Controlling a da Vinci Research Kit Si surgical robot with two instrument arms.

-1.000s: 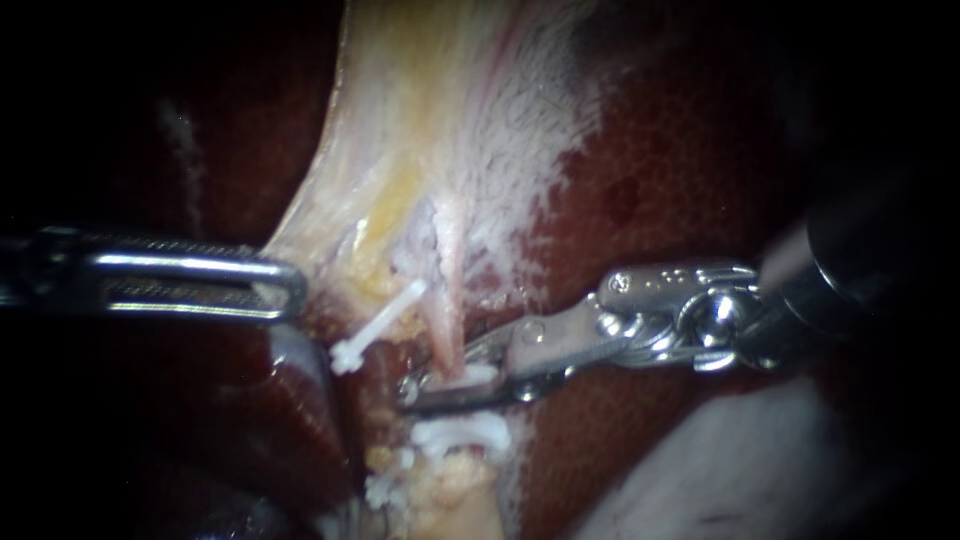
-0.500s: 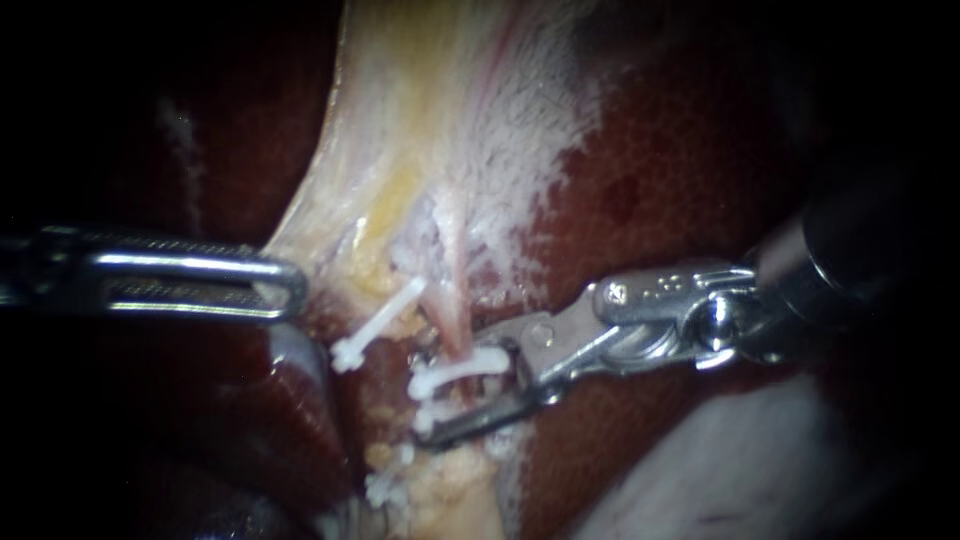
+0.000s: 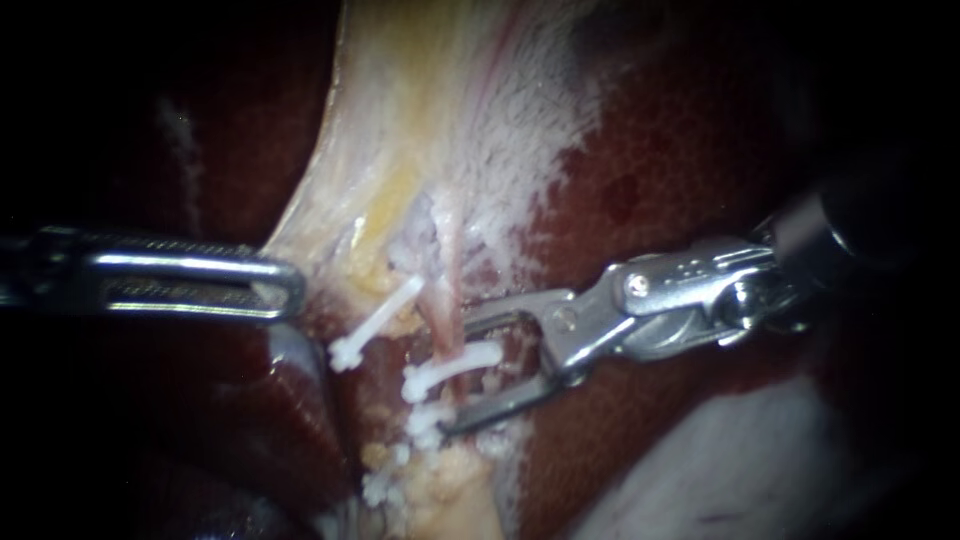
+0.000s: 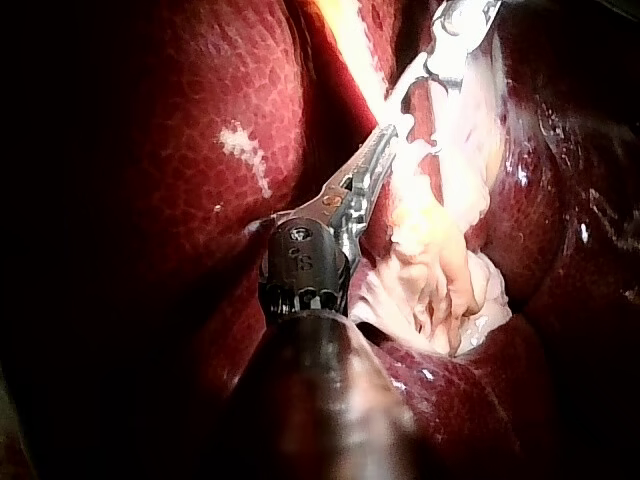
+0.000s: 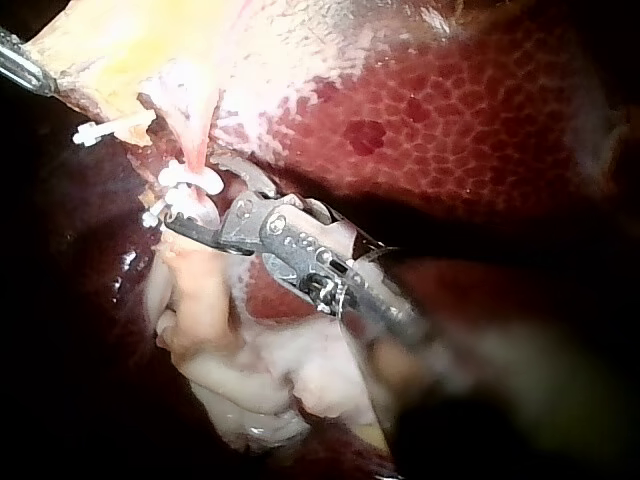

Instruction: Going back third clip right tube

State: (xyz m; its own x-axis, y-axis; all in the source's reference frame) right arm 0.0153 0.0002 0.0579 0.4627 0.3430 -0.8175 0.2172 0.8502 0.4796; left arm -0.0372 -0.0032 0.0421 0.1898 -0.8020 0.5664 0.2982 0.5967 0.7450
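Clip [image 3: 465, 362] on the right tube [image 3: 447, 312], right instrument's pincer [image 3: 457, 380] spread around it

One jaw stands either side of it, neither touching. A second clip [image 3: 380, 320] lies just beside the tube. Your left instrument's pincer [image 3: 288, 285] pinches pale tissue [image 3: 330, 225]; liver [image 3: 650, 170] lies behind

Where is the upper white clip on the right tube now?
Endoscope view, centre: the upper clip crosses the pink tube, between the right tool's open jaws, above another clip.
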